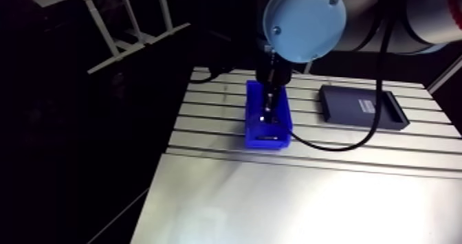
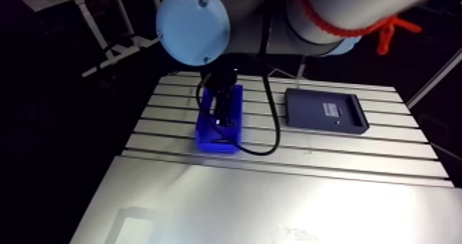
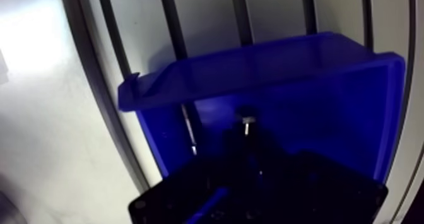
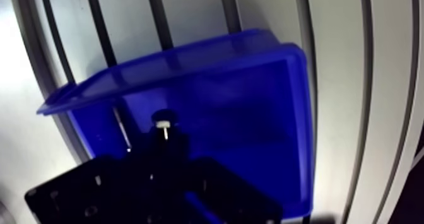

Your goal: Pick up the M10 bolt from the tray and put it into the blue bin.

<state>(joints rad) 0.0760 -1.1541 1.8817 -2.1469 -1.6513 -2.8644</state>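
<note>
Arm view: end effector (image 1: pixel 269 108) hangs straight down from the wrist into the blue bin (image 1: pixel 256 133). The bin stands on the slotted part of the worktop (image 1: pixel 309 198), at its near left, just behind the seam where the smooth near plate begins. The dark tray (image 1: pixel 350 101) lies flat on the slots to the right of the bin, a little farther back and well apart from it; a small white label can be made out on its surface at this range. Wrist view: the two dark fingers (image 3: pixel 230 149) are drawn close together, with the M10 bolt (image 3: pixel 247 120) pinched between their tips. Only its bright end and a short sliver of shank show beyond the dark pads. The bolt is inside the bin's outline, above the floor and close to the low lipped end wall. It is clear of the walls as far as can be seen; whether it touches the bin floor cannot be told. The bin's open top faces the camera, with the slotted worktop visible around it except where the gripper hides it.
</note>
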